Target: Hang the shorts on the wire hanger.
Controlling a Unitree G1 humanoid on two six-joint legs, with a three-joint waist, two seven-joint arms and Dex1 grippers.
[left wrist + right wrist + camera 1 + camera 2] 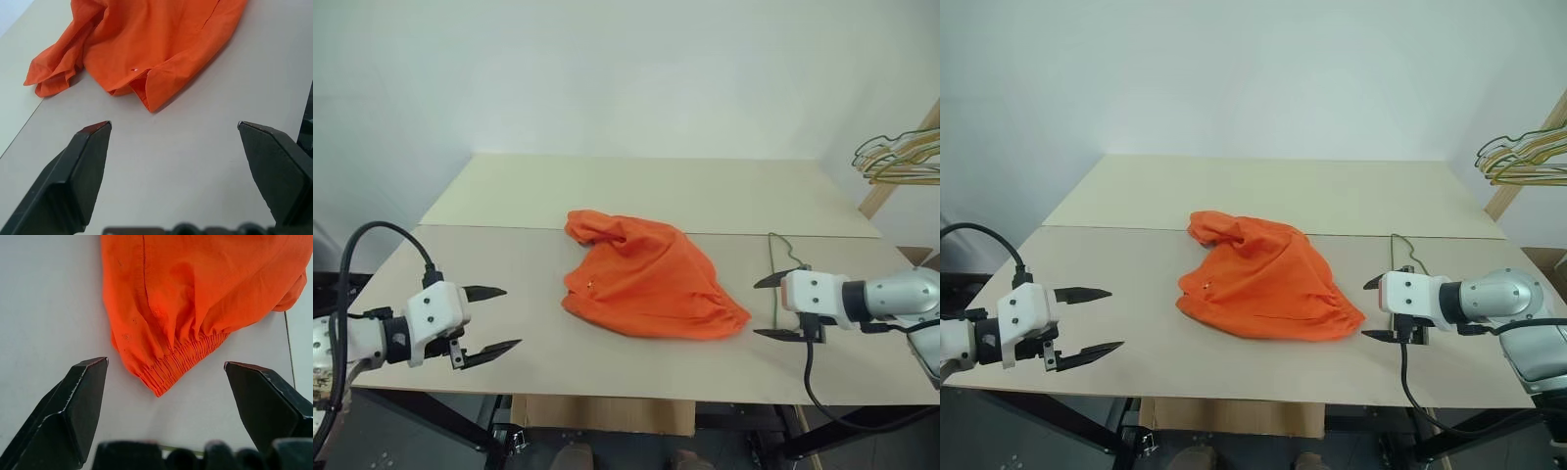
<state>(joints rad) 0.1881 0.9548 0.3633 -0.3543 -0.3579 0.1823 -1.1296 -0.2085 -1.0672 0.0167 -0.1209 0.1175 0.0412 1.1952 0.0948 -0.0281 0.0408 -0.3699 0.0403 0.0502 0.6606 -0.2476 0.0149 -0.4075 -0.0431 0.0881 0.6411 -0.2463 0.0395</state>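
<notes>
left gripper and right gripper both spread wide, empty (hovering over table). shorts crumpled between them. wire hanger just beside right gripper.

No readable text, labels, brands, numbers or signs anywhere.

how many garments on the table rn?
1. The orange shorts lie crumpled mid-table, between the open left gripper and open right gripper. Anything tucked under the fabric would be hidden.
</notes>
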